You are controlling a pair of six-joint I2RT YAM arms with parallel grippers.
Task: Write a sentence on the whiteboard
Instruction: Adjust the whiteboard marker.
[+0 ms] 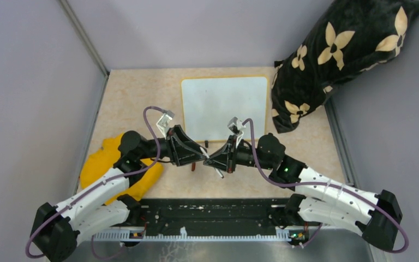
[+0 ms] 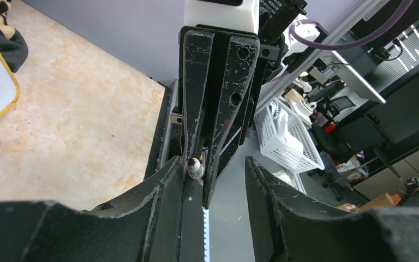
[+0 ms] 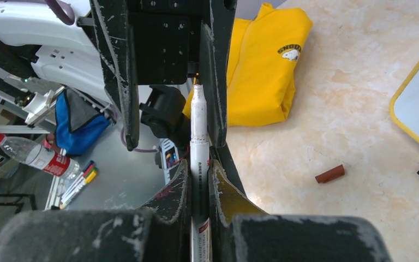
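Right gripper [image 3: 201, 166] clamps the probably light, slippery marker [image 3: 199, 125] by its barrel while left gripper [image 2: 214, 164], fingers apart, straddles its tip near the whiteboard [image 1: 223, 103].

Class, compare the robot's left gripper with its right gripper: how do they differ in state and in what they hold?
The right gripper is shut on a white marker pen; the left gripper clamps nothing.
The right jaws press the pen's barrel; the left jaws stand apart, with the pen's bare tip in their gap.
Shared: both are black, scuffed and two-fingered, meeting tip to tip near the yellow-framed whiteboard.
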